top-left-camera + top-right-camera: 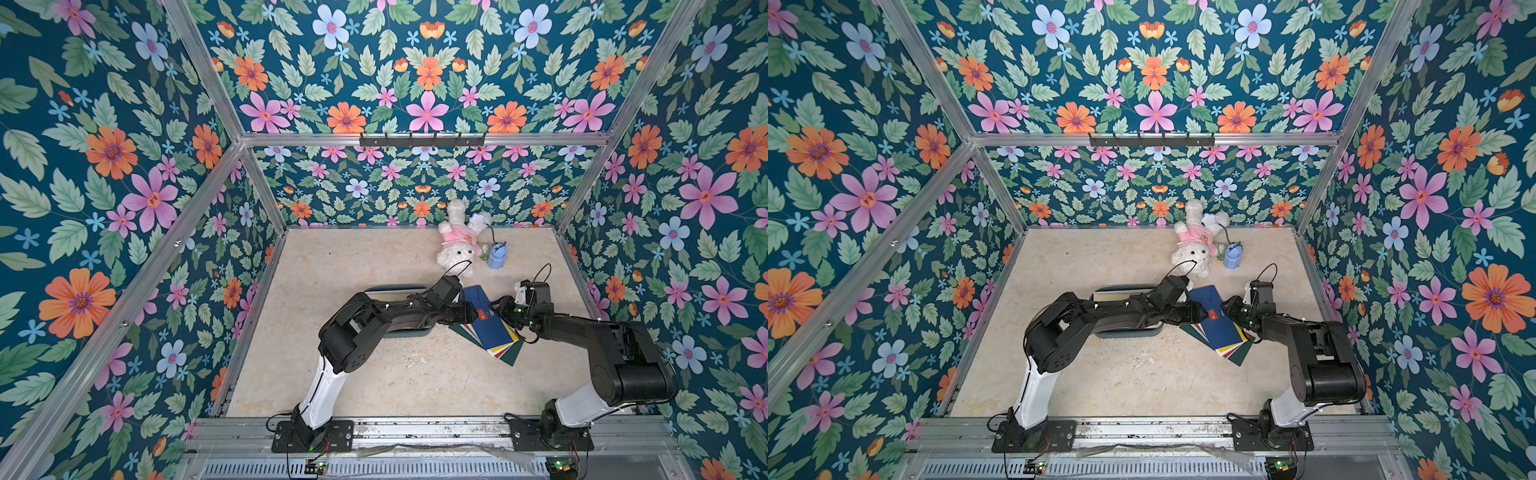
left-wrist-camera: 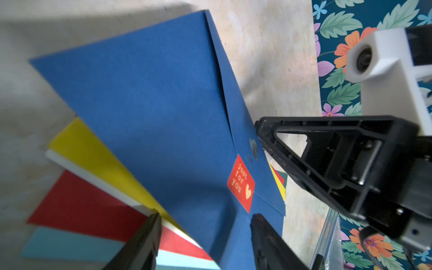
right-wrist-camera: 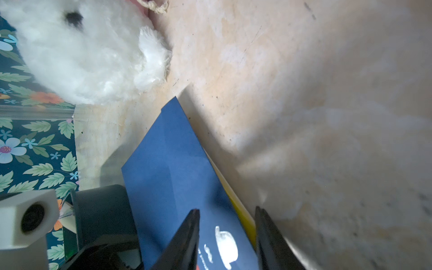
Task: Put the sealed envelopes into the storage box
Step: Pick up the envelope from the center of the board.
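Observation:
A navy sealed envelope (image 1: 496,332) (image 2: 152,93) with a red sticker (image 2: 240,182) lies tilted on top of a fan of yellow, red, light blue and dark green envelopes (image 1: 507,355) (image 2: 77,205). My left gripper (image 2: 205,219) (image 1: 478,313) is open, with the navy envelope's left long edge between its jaws. My right gripper (image 3: 226,209) (image 1: 496,309) faces it, jaws apart astride the navy envelope's opposite edge by a silver sticker (image 3: 225,243). One of its fingers (image 2: 266,131) touches the flap. The storage box (image 1: 395,287) (image 1: 1125,286) lies mostly hidden under my left arm.
A white plush rabbit (image 1: 455,249) (image 3: 81,51) and a small light-blue backpack (image 1: 496,257) lie behind the envelopes near the back wall. Floral walls and an aluminium frame close in the table. A black hook rack (image 1: 422,139) hangs on the back wall.

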Controlling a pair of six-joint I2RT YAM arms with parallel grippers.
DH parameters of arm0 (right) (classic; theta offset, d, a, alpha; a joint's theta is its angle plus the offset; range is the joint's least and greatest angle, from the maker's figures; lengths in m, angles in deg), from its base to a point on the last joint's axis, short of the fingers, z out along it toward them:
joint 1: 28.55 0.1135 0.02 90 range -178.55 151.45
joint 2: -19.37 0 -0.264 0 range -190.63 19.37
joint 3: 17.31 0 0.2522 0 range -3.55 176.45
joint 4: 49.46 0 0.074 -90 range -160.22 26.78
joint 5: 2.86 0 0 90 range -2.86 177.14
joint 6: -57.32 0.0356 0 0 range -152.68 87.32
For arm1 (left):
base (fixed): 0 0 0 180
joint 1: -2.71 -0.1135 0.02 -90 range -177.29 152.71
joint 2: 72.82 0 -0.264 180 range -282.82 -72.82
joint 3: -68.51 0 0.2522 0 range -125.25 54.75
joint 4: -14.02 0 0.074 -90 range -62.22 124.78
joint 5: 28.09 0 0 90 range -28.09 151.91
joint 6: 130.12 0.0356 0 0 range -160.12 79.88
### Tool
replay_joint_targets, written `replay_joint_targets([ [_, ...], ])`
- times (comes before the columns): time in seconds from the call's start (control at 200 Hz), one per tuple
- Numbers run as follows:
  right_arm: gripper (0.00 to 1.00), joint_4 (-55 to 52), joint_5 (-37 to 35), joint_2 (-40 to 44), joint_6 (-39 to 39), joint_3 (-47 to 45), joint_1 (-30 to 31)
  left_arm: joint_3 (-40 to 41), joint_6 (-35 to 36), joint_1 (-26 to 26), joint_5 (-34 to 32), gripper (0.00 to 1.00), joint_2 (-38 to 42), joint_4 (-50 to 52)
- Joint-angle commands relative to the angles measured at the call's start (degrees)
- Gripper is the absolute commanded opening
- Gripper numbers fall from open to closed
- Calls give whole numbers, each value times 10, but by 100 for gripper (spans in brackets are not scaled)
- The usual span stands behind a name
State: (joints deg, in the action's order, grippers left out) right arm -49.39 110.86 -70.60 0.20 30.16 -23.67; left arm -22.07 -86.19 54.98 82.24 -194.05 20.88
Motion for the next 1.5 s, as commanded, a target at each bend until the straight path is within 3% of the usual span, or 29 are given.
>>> replay_joint_targets([
  [0.0, 43, -14, 37, 6, -1, 5, 5, 0, 4, 1, 9, 66, 7, 4],
  [0.545, 42, -49, -10, 14, -24, 16, 4, -6, 18, -1, 7, 66, 28, 24],
  [1.085, 42, -36, 35, 20, -10, 18, 5, -11, 21, -2, 8, 65, 27, 30],
  [1.495, 41, -56, 12, 16, -17, 21, 5, -9, 27, -2, -6, 66, 34, 55],
])
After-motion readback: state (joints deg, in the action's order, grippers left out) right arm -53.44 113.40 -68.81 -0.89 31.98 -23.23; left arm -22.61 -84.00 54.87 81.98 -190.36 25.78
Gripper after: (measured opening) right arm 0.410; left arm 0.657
